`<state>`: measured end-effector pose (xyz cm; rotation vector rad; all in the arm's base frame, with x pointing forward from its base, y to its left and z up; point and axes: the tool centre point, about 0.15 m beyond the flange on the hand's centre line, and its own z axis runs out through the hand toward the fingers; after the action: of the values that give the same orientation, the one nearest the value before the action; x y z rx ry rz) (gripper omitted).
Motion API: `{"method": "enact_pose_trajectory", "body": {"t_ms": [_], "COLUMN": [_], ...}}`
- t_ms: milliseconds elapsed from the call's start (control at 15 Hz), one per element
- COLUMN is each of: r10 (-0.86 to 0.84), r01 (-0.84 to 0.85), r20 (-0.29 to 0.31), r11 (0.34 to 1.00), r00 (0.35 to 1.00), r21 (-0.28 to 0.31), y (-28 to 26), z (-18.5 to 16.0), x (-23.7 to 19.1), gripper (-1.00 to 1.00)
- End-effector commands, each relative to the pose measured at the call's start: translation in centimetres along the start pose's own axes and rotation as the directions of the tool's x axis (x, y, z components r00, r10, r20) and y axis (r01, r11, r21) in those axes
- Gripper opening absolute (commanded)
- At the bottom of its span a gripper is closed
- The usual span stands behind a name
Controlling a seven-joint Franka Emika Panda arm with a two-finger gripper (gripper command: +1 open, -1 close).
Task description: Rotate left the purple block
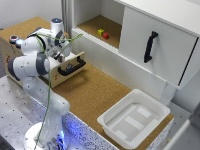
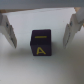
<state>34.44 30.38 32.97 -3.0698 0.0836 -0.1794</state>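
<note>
The purple block point(image 2: 42, 44) bears a yellow "A" — nothing else is legible.

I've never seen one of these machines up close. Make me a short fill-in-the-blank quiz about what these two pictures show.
1. In the wrist view, the purple block carries a yellow letter ____.
2. The gripper has one finger on each side of that block, so its jaws are ____.
3. In the exterior view, the white tray on the cork counter holds ____.
4. The cabinet's sliding door has a handle coloured ____.

Missing words: A; open; nothing; black
</note>
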Motion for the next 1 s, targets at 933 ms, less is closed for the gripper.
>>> {"method": "enact_pose_trajectory", "body": {"t_ms": [933], "r10": [-0.350], "r01": [0.348], "r20": [-0.029], "r11": [0.936], "r00": [0.936], "r21": [-0.053], "y": [0.8], "z": [-3.7], "x": [1.8], "gripper": [-1.00]}}
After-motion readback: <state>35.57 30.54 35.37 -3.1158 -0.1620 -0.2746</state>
